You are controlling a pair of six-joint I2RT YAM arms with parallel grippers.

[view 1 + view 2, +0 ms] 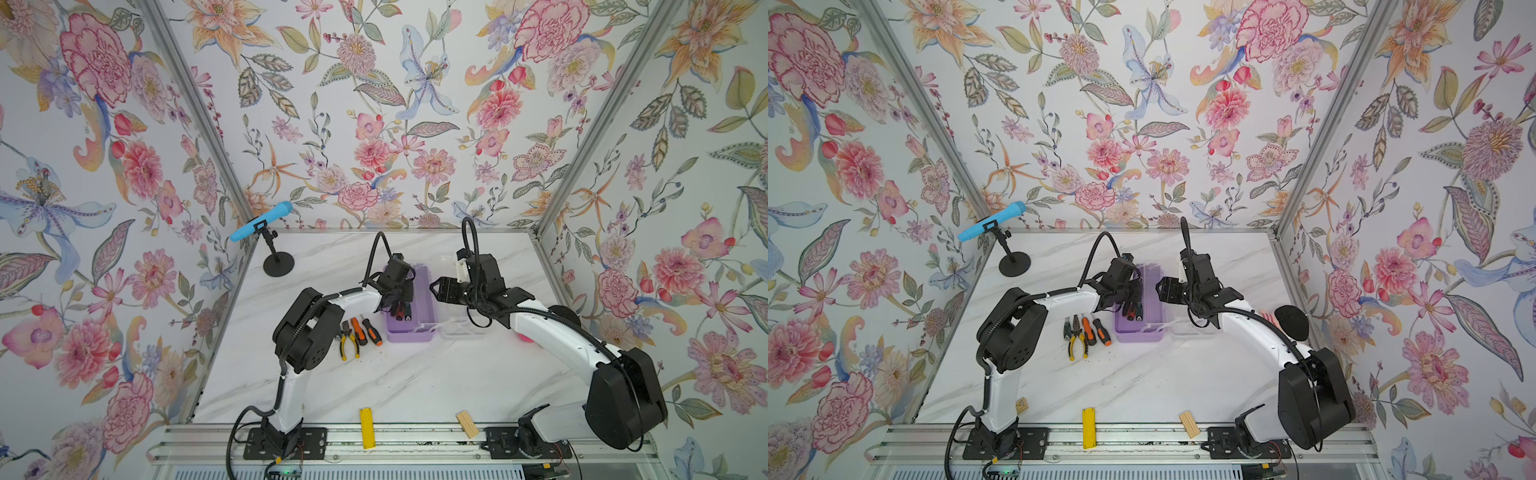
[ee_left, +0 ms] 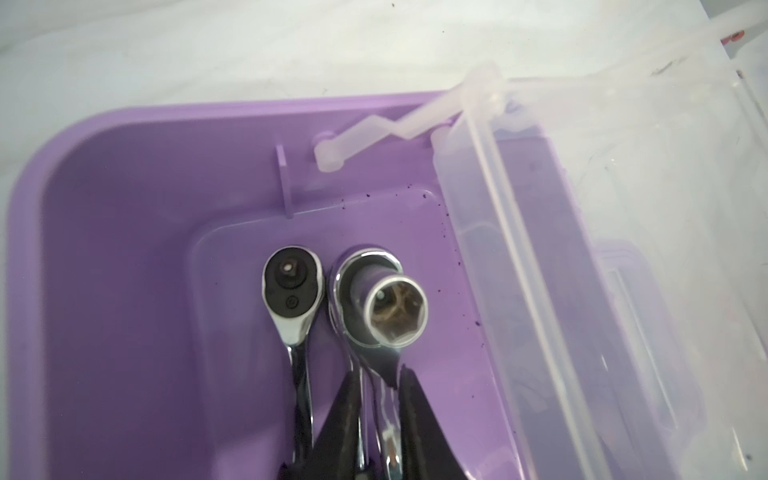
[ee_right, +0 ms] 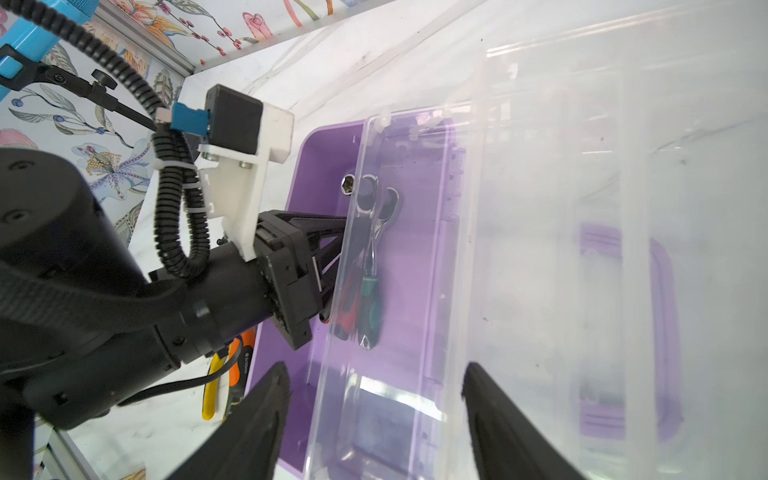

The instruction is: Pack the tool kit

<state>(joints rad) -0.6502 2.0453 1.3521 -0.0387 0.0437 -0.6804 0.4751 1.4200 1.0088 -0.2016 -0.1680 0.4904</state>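
The left arm (image 1: 357, 299) and right arm (image 1: 552, 328) are clad in white shells, black joints and ribbed conduit (image 3: 166, 208); the right pincer (image 3: 374, 365) is black.

The case base (image 1: 422, 305) is lilac, its lid (image 3: 540, 208) clear, the ratchet (image 2: 384, 365) chrome; yellow-handled pliers (image 1: 348, 345), orange-black screwdrivers (image 1: 358, 332), white marble table (image 1: 415, 382), floral wallpaper (image 1: 374, 104).

A robot lab booth: aluminium framing (image 1: 195, 112) holding floral-papered walls (image 1: 374, 124) around a marble-look table (image 1: 415, 382), with a stand-mounted microphone (image 1: 261, 221).
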